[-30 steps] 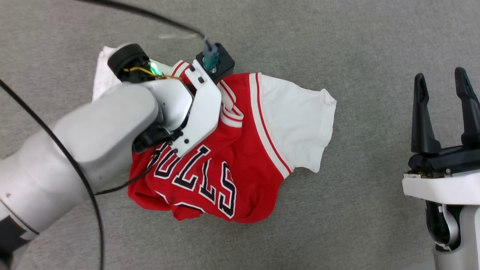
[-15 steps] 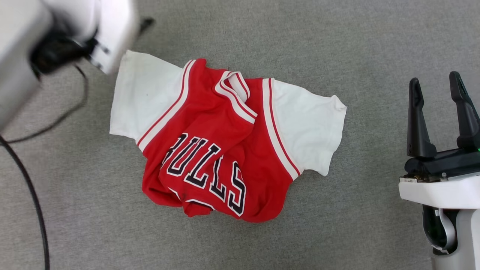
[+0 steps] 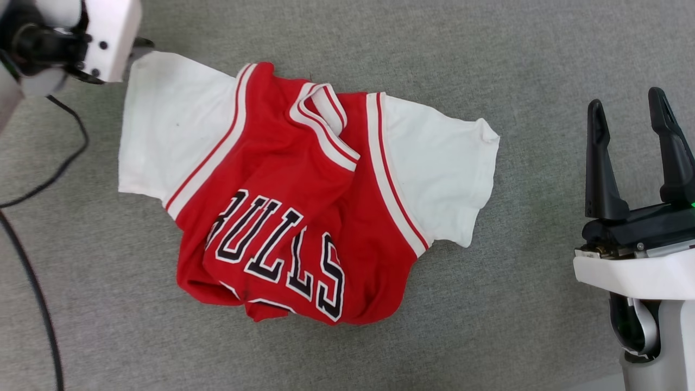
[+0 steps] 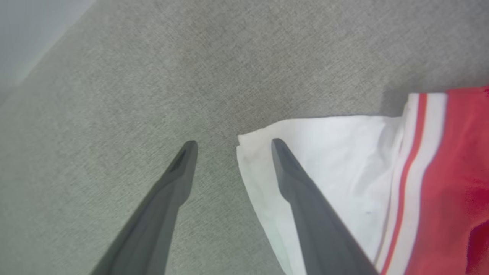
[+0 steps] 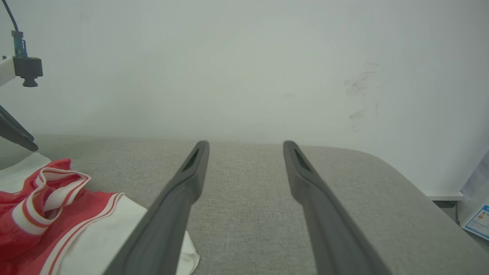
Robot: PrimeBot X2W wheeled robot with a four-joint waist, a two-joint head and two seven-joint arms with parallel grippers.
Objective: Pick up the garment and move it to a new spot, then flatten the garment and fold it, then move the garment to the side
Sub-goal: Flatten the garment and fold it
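Observation:
The garment, red with white sleeves and black white-outlined letters, lies crumpled on the grey fabric surface. Both white sleeves are spread out to the sides, and the red body is bunched and folded over itself. My left arm's white wrist hangs over the far corner of the left sleeve. In the left wrist view my left gripper is open, one finger above the sleeve's corner and the other over bare surface. My right gripper stands open to the right of the garment, holding nothing.
A black cable runs along the left side of the surface. A pale wall rises behind the surface, whose rounded far-right edge shows in the right wrist view. A box with a blue label stands beyond that edge.
My left arm has swung off the garment's collar area to the upper left with its jaws opened. The left white sleeve now lies spread out. The head camera shifted slightly; the right gripper kept its place.

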